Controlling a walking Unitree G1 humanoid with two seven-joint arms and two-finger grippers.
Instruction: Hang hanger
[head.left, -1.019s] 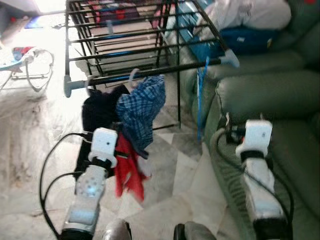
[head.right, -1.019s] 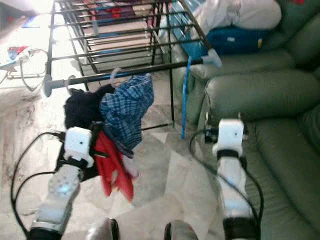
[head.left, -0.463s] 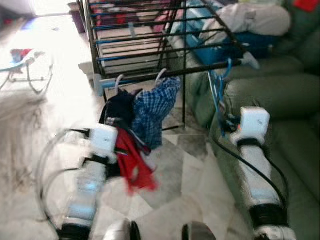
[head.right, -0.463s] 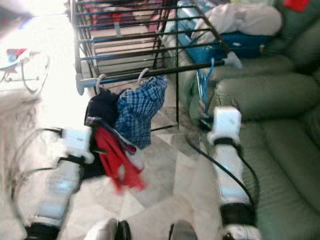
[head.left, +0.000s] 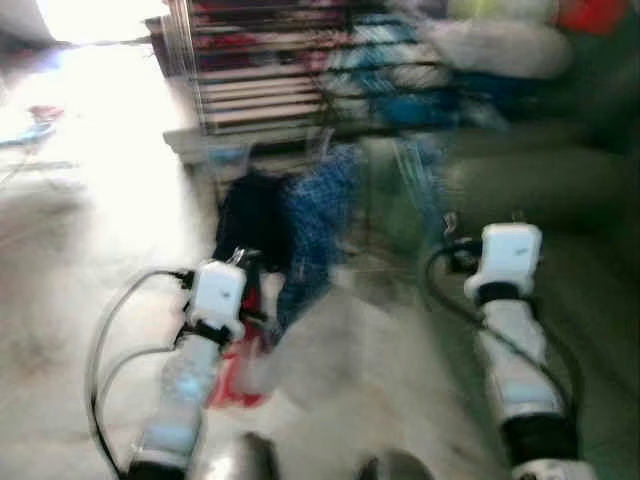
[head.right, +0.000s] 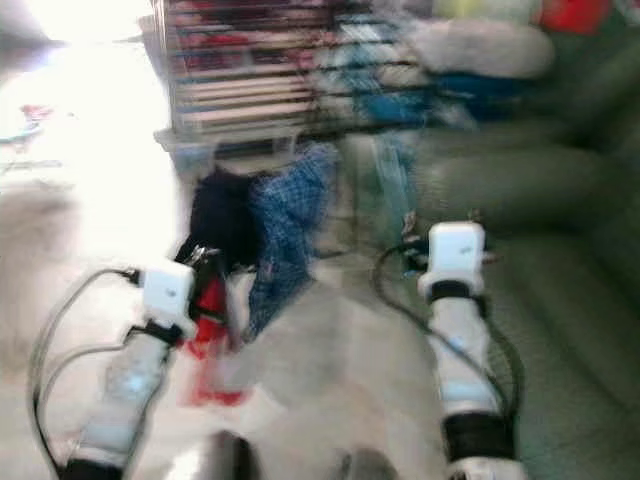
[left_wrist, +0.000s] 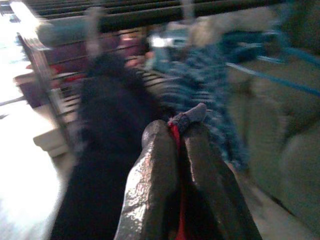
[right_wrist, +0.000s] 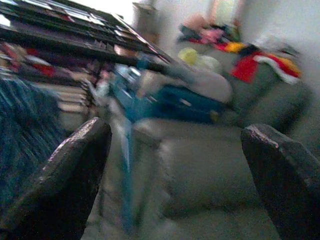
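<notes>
One red garment (left_wrist: 176, 150) is pinched between the two black fingers (left_wrist: 155, 175) of the left claw (left_wrist: 176, 131), with a small grey tip, perhaps the hanger's end, poking out just past them; the blur keeps me from saying more about the hanger itself. From the head views, the red cloth (head.left: 240, 360) dangles below the left wrist over the pale tiled floor (head.left: 80, 300). Just beyond it, a dark garment (head.left: 252, 215) and a blue checked shirt (head.left: 318, 215) hang side by side from the front bar of a black drying rack (left_wrist: 150, 15). The right claw (right_wrist: 175, 165) is spread wide and has hold of nothing, held out before a green sofa (head.left: 560, 190). On the sofa's far end lie a white bundle (head.left: 490, 45) and a blue bag (right_wrist: 175, 102).
</notes>
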